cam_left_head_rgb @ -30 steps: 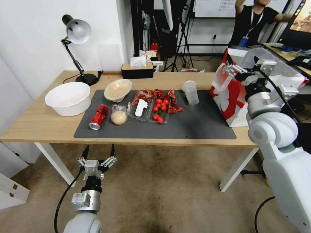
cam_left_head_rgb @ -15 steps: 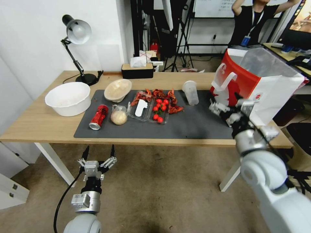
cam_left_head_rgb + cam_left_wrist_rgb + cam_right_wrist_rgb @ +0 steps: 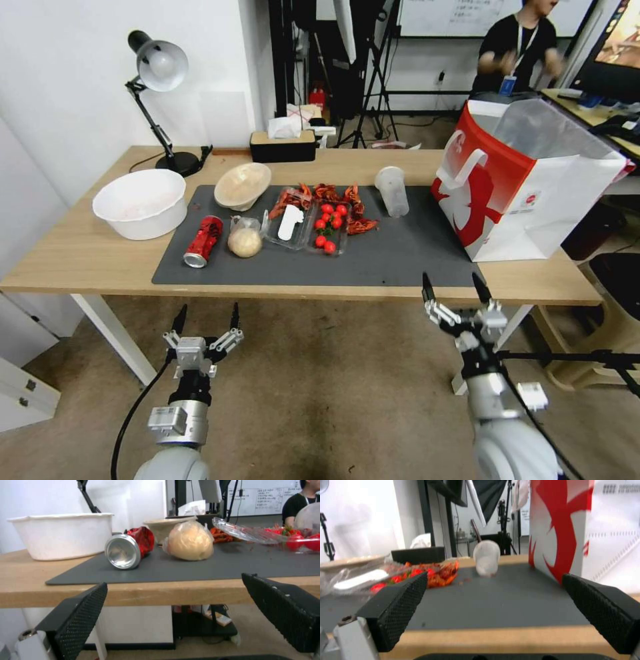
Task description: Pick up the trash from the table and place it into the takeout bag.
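On the dark mat (image 3: 400, 257) of the table (image 3: 73, 257) lie a crushed red can (image 3: 203, 241), a clear bag with a beige bun (image 3: 245, 240), a tipped beige bowl (image 3: 242, 185) and a clear plastic cup (image 3: 392, 191) on its side. The red and white takeout bag (image 3: 527, 180) stands upright at the table's right end. Both grippers are in front of the table's front edge, open and holding nothing: the left gripper (image 3: 207, 313) in front of the can (image 3: 128, 548) and bun (image 3: 190, 541), the right gripper (image 3: 452, 283) in front of the cup (image 3: 486, 557) and bag (image 3: 560, 530).
A big white bowl (image 3: 141, 202) and a desk lamp (image 3: 160, 73) stand at the table's left. A black tissue box (image 3: 283, 145) sits at the back. A clear tray of cherry tomatoes (image 3: 313, 227) and red shells (image 3: 333, 197) lie mid-mat.
My right arm has come down from the top of the takeout bag to in front of the table's front edge. The left arm has barely moved.
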